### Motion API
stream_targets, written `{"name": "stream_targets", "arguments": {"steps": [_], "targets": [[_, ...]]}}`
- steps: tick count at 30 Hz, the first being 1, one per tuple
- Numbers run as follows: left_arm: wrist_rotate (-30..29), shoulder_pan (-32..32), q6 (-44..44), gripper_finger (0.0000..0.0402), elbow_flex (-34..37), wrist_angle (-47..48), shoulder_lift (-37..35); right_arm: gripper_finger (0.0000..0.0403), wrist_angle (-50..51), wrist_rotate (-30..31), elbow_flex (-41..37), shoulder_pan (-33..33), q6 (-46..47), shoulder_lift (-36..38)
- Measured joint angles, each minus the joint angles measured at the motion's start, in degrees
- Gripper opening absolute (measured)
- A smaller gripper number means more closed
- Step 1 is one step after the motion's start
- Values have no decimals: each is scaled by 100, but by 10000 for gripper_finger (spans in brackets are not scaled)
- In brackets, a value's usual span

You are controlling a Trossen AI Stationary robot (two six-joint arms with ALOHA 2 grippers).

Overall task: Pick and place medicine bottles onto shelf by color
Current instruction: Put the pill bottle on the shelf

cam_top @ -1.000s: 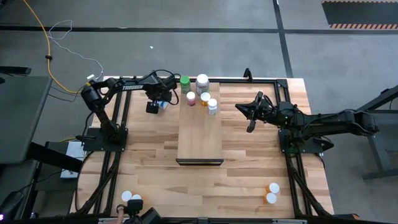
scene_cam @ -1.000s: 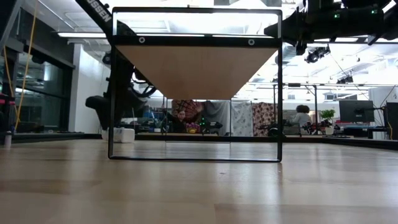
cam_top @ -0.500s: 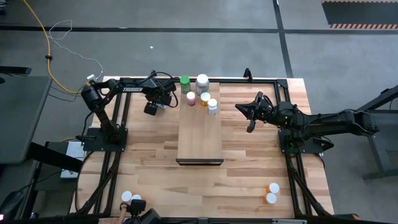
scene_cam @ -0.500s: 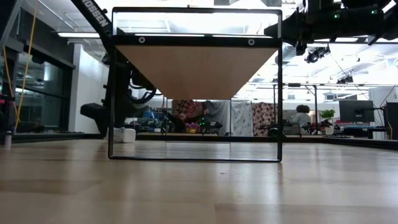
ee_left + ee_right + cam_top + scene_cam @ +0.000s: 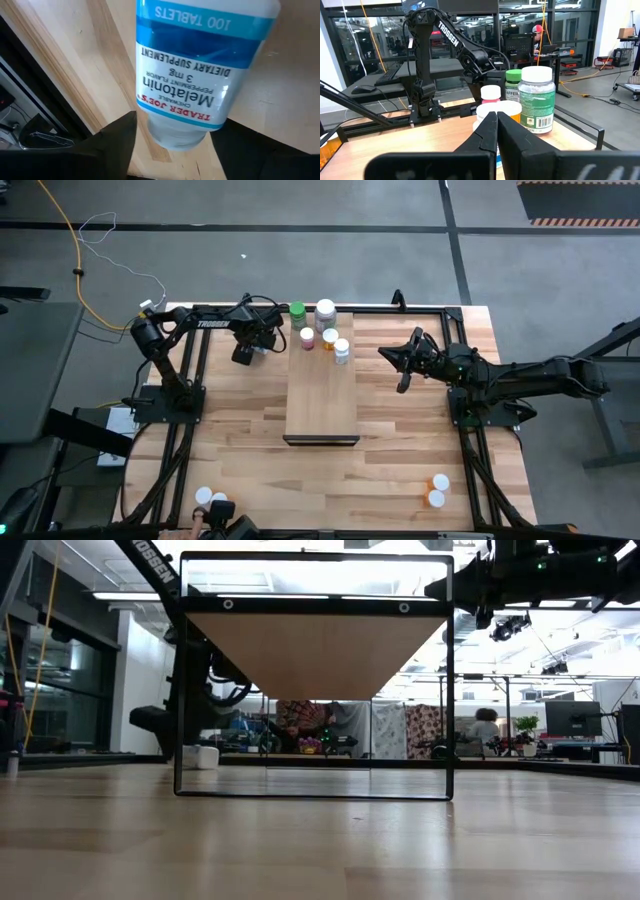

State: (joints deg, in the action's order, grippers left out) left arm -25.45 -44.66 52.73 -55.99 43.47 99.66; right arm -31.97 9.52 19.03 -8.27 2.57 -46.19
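Note:
A white medicine bottle (image 5: 200, 60) with a blue Melatonin label fills the left wrist view between my left gripper's (image 5: 175, 131) fingers. That gripper (image 5: 245, 350) is over the table's far part, just left of the shelf (image 5: 322, 385), a pale board raised on a black frame (image 5: 315, 650). Several bottles stand on the shelf's far end: a green-capped one (image 5: 297, 310), a big white one (image 5: 325, 310), a pinkish one (image 5: 307, 337), an orange one (image 5: 330, 337) and a small white one (image 5: 342, 350). My right gripper (image 5: 403, 372) hovers right of the shelf, shut and empty (image 5: 496, 125). My left gripper pinches the Melatonin bottle between its two fingers at the rounded white end (image 5: 175, 137) nearest the brand name. The bottle lies across the fingers. It still rests on the tabletop.
Two white-capped bottles (image 5: 207, 498) stand at the table's near left edge and two orange ones (image 5: 438, 488) at the near right. The shelf's black frame (image 5: 180, 670) and the rails along the table's sides hem in the arms. Bare tabletop (image 5: 250, 440) lies on both sides of the shelf.
My left gripper, with the bottle, has moved slightly down, then held still. My right arm has kept still.

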Motion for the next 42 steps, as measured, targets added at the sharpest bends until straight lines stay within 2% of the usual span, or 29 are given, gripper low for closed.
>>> {"name": "stream_targets", "arguments": {"steps": [7,12,15,22,28,32,35,42], "targets": [[-92,2,-28,167,0,0,0,0,0,0,0,0,0,0],[-757,56,-324,144,0,34,-1,0,0,0,0,0,0,0],[-966,76,-459,137,-25,254,-74,0,0,0,0,0,0,0],[-971,127,-1086,108,-326,887,-549,0,-2,-2,0,0,0,0],[-827,127,-1011,86,-348,900,-1130,0,-2,-2,0,0,47,0],[-497,70,-1012,94,-348,898,-1181,0,-2,-2,0,0,51,0],[-476,35,-1012,117,-348,749,-1029,0,-2,-2,0,0,58,0],[-491,41,-971,221,-345,435,-674,0,-2,-2,0,1,61,0]]}}
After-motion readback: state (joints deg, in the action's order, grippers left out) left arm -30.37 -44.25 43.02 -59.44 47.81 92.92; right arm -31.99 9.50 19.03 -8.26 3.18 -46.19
